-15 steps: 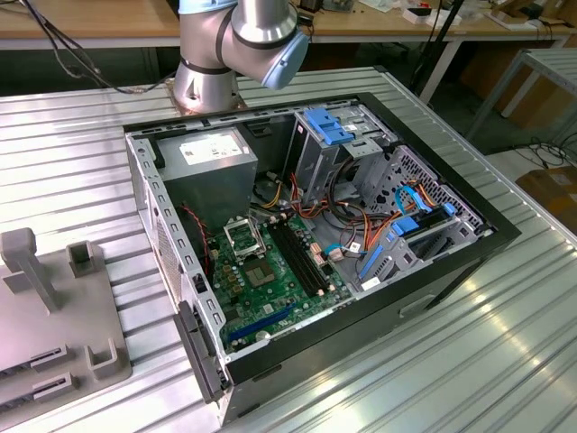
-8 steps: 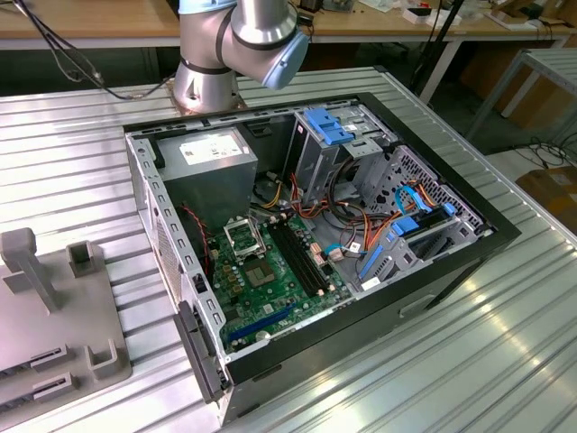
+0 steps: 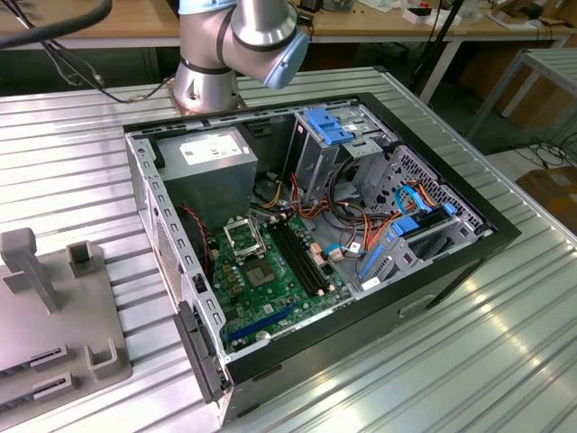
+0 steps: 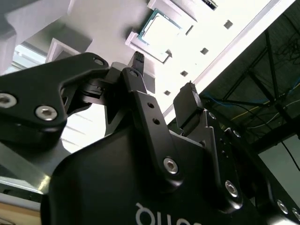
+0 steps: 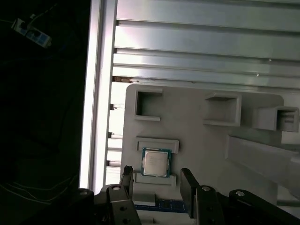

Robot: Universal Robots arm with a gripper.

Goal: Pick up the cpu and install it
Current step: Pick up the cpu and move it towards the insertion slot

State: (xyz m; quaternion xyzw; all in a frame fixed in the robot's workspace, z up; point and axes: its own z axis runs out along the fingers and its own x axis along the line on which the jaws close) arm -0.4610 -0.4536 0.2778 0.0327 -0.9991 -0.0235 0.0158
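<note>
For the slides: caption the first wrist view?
Open fingers poised over the cpu resting in its slot on the grey tray.

**Silver, grey, black, green and blue**

The cpu point(image 5: 155, 162) has a silvery-grey face and a greenish edge. The holder point(image 5: 201, 117) is pale grey. The gripper point(image 5: 155, 170) is matte black. The table point(image 3: 469, 361) is ribbed silver metal. The motherboard point(image 3: 287, 302) is green, and the drive latches point(image 3: 326, 124) are blue.

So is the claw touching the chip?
Apart. In the first wrist view the open gripper straddles the chip, with grey tray showing either side.
</note>
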